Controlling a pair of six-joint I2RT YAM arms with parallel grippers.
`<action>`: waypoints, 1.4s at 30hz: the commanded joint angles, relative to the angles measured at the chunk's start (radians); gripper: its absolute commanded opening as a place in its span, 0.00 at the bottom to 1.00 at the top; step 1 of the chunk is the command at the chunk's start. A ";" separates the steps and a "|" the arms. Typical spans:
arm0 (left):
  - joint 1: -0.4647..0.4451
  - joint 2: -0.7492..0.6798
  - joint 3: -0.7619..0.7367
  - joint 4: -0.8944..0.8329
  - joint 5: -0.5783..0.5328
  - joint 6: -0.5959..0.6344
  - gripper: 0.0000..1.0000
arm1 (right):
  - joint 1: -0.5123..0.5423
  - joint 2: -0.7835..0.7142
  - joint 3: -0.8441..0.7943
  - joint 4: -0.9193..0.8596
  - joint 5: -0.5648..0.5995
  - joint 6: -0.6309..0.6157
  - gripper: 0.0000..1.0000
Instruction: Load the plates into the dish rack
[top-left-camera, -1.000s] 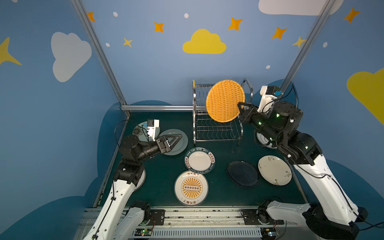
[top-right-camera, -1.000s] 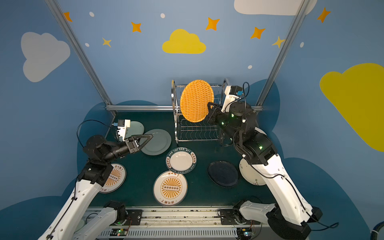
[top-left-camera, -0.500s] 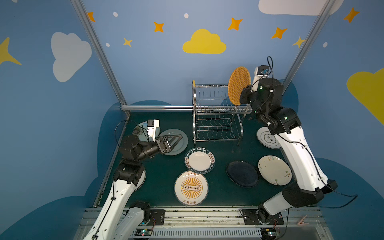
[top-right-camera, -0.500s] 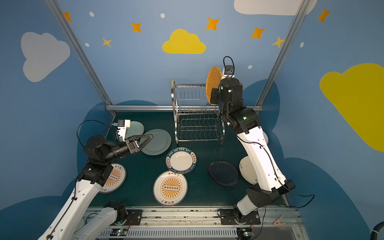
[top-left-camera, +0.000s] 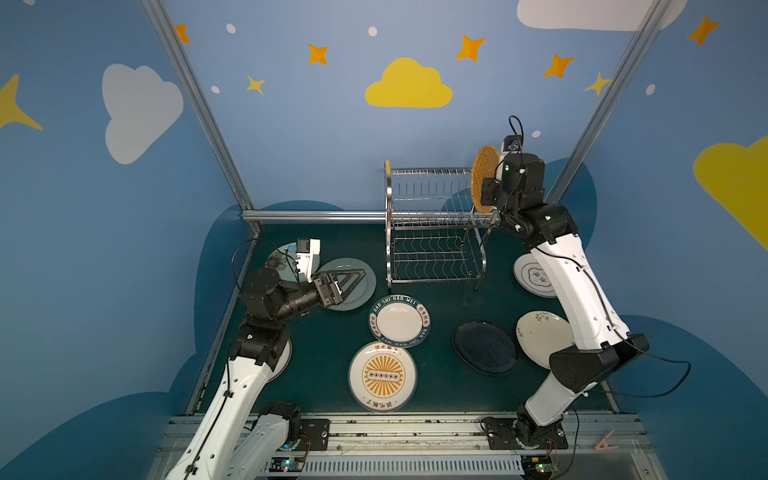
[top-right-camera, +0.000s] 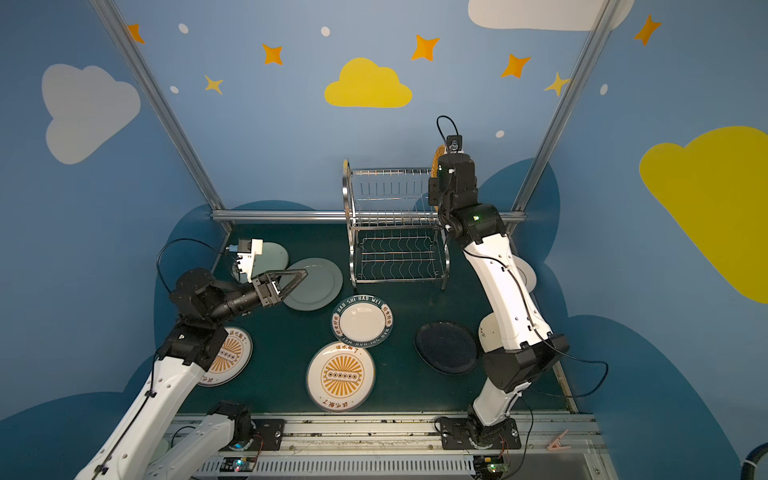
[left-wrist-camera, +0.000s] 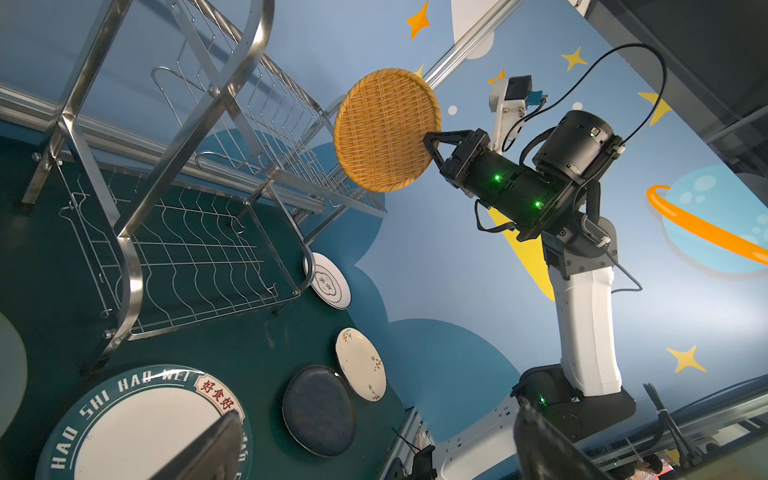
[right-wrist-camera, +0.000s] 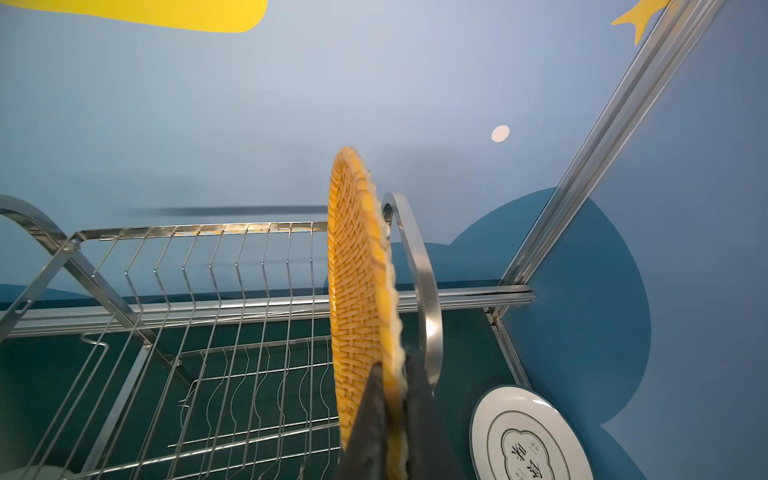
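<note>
1 woven plate (left-wrist-camera: 386, 129) clamped upright in right jaws, seemingly above dish rack (top-left-camera: 388, 249); left jaws wide.

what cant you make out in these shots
Orange woven plate: in a top view, nearly all hidden behind the right arm's wrist.
Its lower edge versus the dish rack slots: right wrist view, right gripper fingers cover it.
Sunburst plate at the left: in a top view, under the left arm's elbow.
Floral plate: mostly behind the right arm.

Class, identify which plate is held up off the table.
The orange woven plate, pinched on edge by the right gripper; the rest lie flat.
</note>
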 joint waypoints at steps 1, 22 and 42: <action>0.001 -0.001 -0.005 0.023 0.011 0.007 1.00 | -0.019 0.005 0.041 0.075 -0.005 -0.011 0.00; 0.002 0.000 -0.005 0.016 0.004 0.013 1.00 | -0.074 0.071 0.051 0.010 -0.105 0.045 0.00; 0.001 -0.005 -0.004 0.015 0.003 0.016 1.00 | -0.101 0.078 0.022 0.032 -0.151 0.000 0.00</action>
